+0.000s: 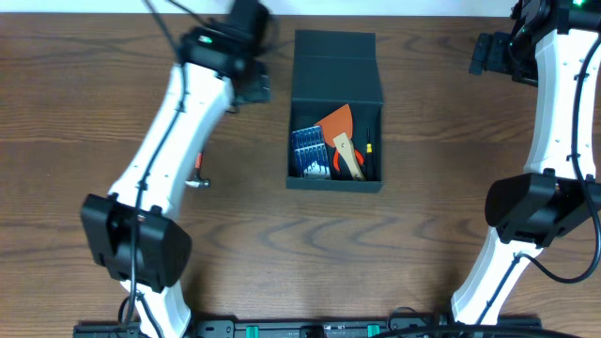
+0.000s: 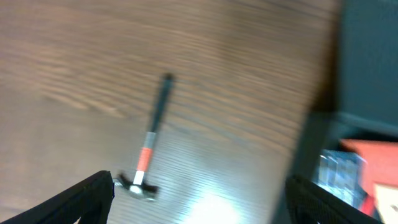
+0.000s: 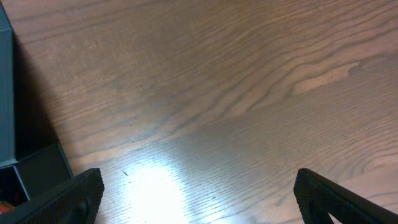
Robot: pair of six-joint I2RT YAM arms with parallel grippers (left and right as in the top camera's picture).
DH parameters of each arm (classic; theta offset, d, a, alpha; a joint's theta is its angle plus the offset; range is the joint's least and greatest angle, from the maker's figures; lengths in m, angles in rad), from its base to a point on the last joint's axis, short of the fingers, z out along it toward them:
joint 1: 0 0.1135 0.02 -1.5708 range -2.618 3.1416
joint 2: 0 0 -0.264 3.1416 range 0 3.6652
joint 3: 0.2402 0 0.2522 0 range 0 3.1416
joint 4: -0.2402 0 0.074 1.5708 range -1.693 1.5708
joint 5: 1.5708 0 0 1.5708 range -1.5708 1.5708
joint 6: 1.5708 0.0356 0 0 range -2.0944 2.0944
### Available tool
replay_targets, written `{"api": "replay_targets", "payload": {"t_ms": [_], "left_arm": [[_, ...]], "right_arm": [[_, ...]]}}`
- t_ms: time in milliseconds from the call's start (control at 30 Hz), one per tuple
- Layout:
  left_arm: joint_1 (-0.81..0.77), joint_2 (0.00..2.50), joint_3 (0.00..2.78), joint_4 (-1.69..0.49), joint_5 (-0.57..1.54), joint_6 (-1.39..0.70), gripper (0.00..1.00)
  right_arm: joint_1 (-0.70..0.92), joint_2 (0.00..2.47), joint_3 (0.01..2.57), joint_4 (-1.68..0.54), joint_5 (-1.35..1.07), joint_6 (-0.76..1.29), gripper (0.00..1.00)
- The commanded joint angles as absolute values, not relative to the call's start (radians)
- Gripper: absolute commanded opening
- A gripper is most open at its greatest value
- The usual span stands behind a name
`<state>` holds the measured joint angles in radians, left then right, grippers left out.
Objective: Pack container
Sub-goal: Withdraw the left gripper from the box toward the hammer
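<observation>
The dark teal-grey container stands open at the table's back middle, its flap lid folded back. Inside lie a blue bit set, an orange scraper, a tan-handled tool and a thin black screwdriver. A small hammer with a black and orange handle lies on the table to its left, also in the left wrist view. My left gripper is open and empty, between hammer and container. My right gripper is open and empty, right of the container.
Wooden table. My left arm crosses over part of the hammer in the overhead view. The right arm stands along the right edge.
</observation>
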<state>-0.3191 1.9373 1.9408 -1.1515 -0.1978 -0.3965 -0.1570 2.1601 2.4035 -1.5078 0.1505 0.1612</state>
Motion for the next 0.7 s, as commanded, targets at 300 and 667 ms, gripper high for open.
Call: {"api": "replay_targets", "payload": {"t_ms": [300,667], "left_arm": [[-0.168,1.936,1.753,-1.059,-0.126,-0.343,0.87],[-0.139,1.936,1.468,-0.926,-0.122,-0.259,0.88]], "right_arm": [[-0.157,2.151,2.421,-1.511,0.157,0.175,0.99],[-0.157,2.151,2.421,-1.511,0.157,0.175,0.99]]}}
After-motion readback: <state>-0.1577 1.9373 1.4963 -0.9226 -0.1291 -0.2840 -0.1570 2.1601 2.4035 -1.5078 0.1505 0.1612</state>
